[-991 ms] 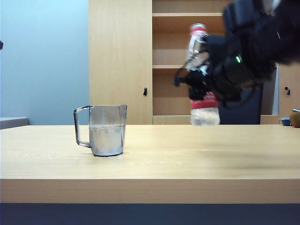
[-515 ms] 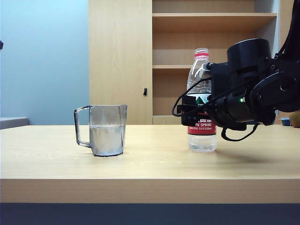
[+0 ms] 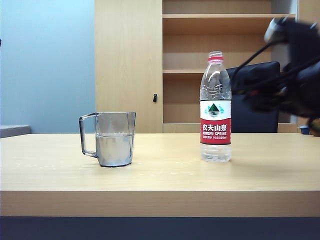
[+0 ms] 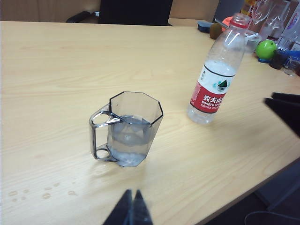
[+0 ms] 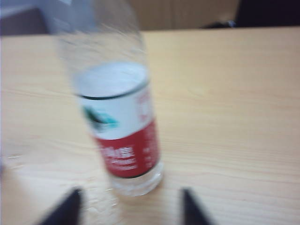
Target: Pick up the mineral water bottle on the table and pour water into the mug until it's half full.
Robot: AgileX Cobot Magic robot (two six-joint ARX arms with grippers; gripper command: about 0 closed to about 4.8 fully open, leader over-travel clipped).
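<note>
The mineral water bottle [image 3: 215, 107] stands upright and uncapped on the table [image 3: 160, 175], right of the mug [image 3: 115, 140]. Nothing holds it. The smoky-grey mug [image 4: 133, 129] has water [image 4: 130, 136] up to roughly half its height. My right gripper [image 5: 131, 208] is open; its blurred fingers [image 5: 70, 204] sit short of the bottle [image 5: 117, 112] and do not touch it. In the exterior view the right arm [image 3: 295, 75] is a dark blur above and right of the bottle. My left gripper [image 4: 131, 193] is shut and empty, hovering near the mug, with the bottle [image 4: 218, 77] beyond.
A wooden shelving cabinet [image 3: 200, 65] and a black chair [image 3: 255, 100] stand behind the table. Small items, among them a green ball [image 4: 266, 48], crowd the table's far corner. Water drops [image 4: 28, 192] lie on the tabletop near the mug.
The right gripper held the bottle raised, lowered it upright onto the table, let go, and pulled back up and to the right. The mug has not moved.
</note>
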